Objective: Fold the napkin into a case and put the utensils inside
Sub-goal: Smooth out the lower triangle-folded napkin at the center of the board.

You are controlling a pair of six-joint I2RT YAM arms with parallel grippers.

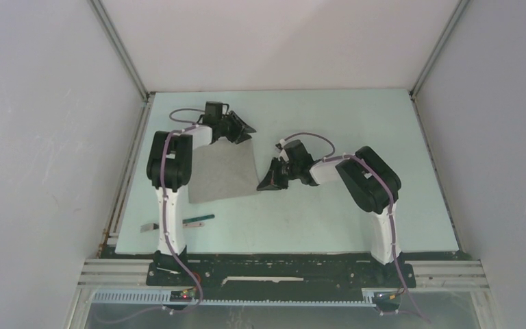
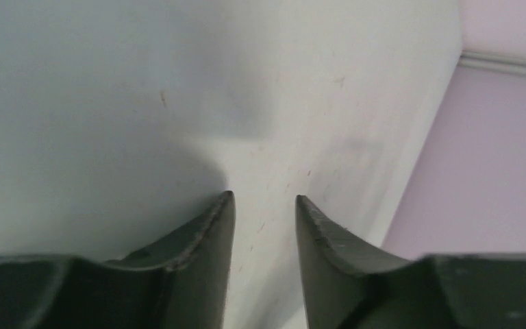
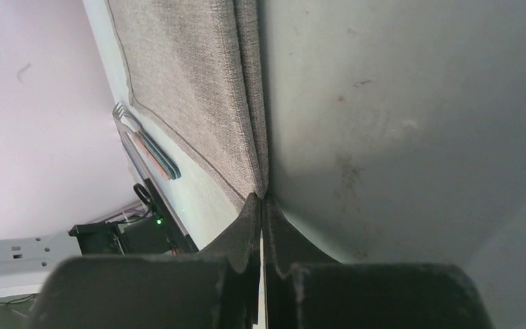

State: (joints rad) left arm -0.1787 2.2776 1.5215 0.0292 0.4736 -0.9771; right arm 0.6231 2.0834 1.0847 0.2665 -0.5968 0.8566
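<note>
The light grey napkin (image 1: 222, 175) lies on the table doubled over, with two layers showing along its right edge (image 3: 192, 89). My right gripper (image 1: 266, 184) is at its near right corner, and in the right wrist view its jaws (image 3: 261, 199) are shut with the cloth's folded edge running into the tips. My left gripper (image 1: 244, 130) hovers at the far right corner. Its fingers (image 2: 265, 199) stand apart over bare table with nothing between them. The utensils lie near the left arm's base: a dark green handle (image 1: 198, 220) and a silver piece (image 1: 151, 225). Fork tines (image 3: 124, 115) show past the cloth.
The pale table (image 1: 329, 212) is boxed in by white walls (image 1: 41, 137) on the left, right and back. A metal rail (image 1: 281, 274) and the arm bases run along the near edge. The left arm's upright link (image 1: 168, 205) stands to the left of the napkin.
</note>
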